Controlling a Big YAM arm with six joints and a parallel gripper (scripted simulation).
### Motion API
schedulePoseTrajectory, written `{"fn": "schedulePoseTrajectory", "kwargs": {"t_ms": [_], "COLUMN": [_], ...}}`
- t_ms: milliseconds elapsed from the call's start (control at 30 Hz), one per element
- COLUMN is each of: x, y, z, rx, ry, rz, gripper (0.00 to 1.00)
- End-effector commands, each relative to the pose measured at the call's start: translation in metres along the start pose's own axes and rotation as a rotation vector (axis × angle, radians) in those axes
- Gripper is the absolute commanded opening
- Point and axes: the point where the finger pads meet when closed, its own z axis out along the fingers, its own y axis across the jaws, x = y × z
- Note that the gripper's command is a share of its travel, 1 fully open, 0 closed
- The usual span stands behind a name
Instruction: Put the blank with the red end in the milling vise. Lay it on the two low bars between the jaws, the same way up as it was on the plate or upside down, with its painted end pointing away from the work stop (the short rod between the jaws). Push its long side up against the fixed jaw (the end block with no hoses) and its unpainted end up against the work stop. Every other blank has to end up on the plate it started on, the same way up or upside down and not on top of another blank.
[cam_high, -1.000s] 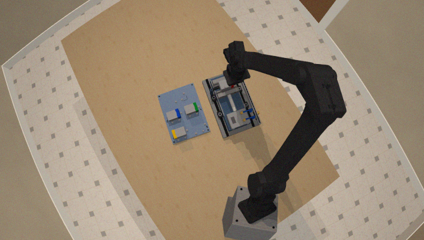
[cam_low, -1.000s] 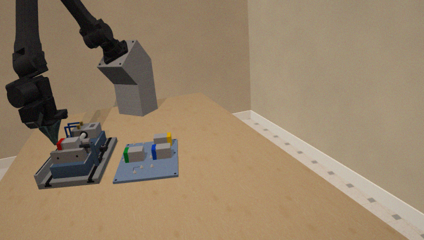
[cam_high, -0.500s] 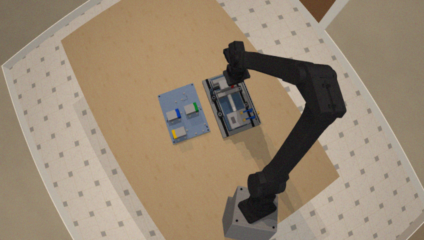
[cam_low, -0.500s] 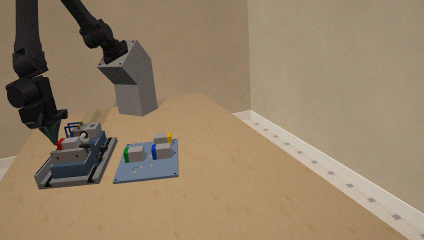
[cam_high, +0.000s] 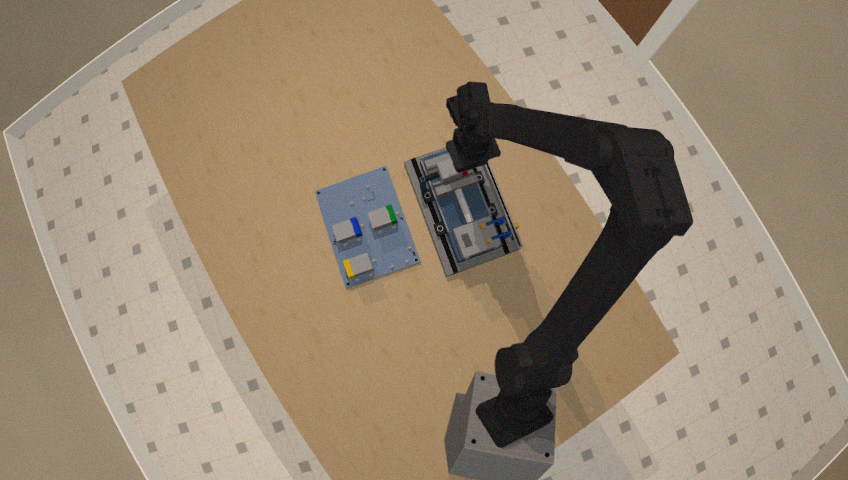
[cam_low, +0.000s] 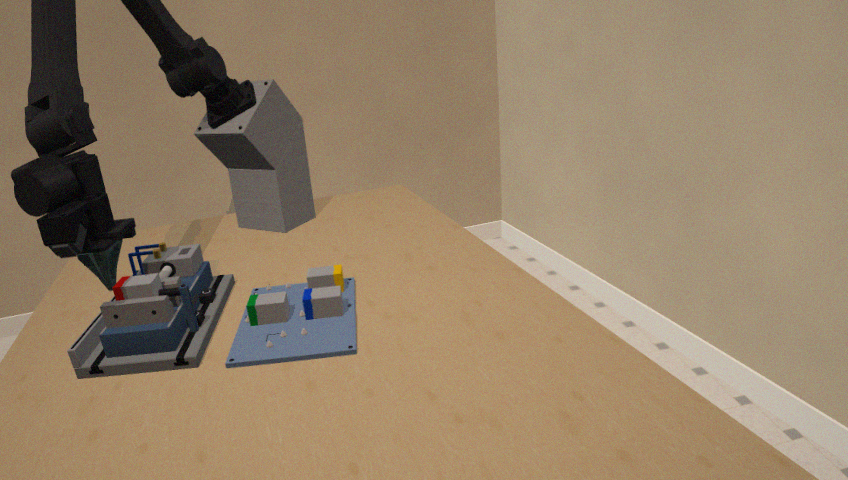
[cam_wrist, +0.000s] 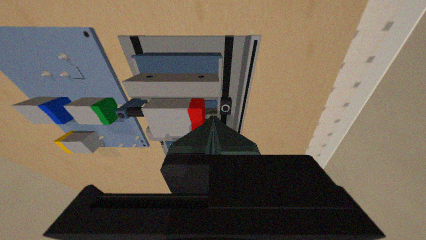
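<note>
My gripper (cam_wrist: 214, 117) is clenched tight on nothing, fingertips together in one narrow wedge. It hangs just off the painted end of the red-ended blank (cam_low: 138, 286), tip aimed at that red face.

The blank already lies in the milling vise (cam_low: 151, 321), between the jaws. Its unpainted end points at the work stop (cam_wrist: 131, 108); whether the two touch I cannot tell. From the wrist view, its long side appears to lie along the fixed jaw (cam_wrist: 172, 85).

Risks, as I judge them:
- The wedge meets the red face off-centre, and the blank slews away from the fixed jaw.
- The tip comes in high and rides over the blank's top edge, tipping it off the low bars.
- A hard push jams the blank against the stop, or shifts the whole vise.

Room: the vise sits toward the table's right-hand edge as seen from my base. Its side rail (cam_wrist: 228, 75) runs close beside my tip, so little sideways slack there. Beyond the stop lies the plate (cam_high: 368, 231) carrying the blue-ended blank (cam_high: 347, 229), green-ended blank (cam_high: 382, 218) and yellow-ended blank (cam_high: 358, 265), well apart from me. Open table lies behind my wrist; straight up is free.
</note>
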Motion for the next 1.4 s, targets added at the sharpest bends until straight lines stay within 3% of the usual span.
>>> {"fn": "schedulePoseTrajectory", "kwargs": {"t_ms": [0, 1367], "x": [-0.015, -0.014], "y": [-0.011, 0.005], "z": [0.002, 0.001], "rx": [0.012, 0.001], "ry": [-0.029, -0.027], "rz": [0.012, 0.005], "gripper": [0.00, 0.00]}}
